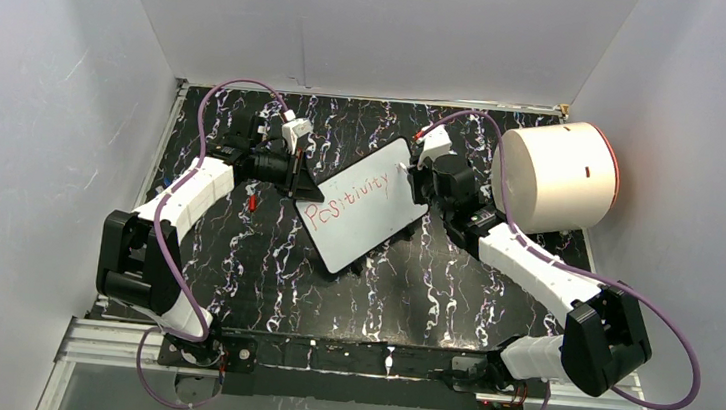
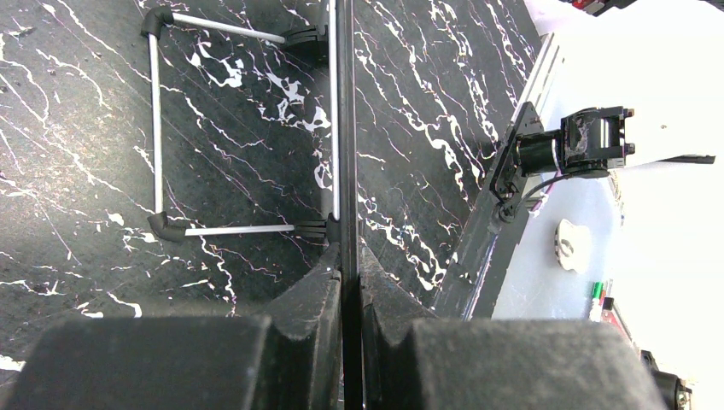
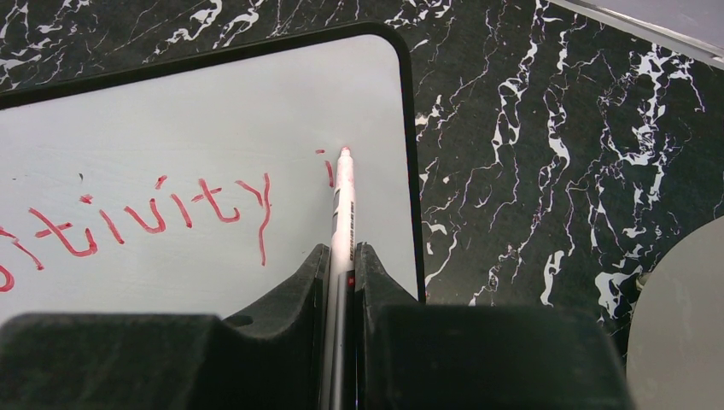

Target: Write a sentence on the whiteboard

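- the left gripper (image 2: 345,272) is pinching shut on the whiteboard's (image 1: 363,215) thin black frame, holding it angled mid-bench (image 1: 233,263), nearer the far edge
- the right gripper (image 3: 342,260) is clamping tight on a marker (image 3: 343,201), tip sitting at the board just past the red writing (image 3: 162,213)
- worry: the tip's working really close to the board's right edge, so it's risking running off, and hard pressing could be swivelling the board in that skinny grip
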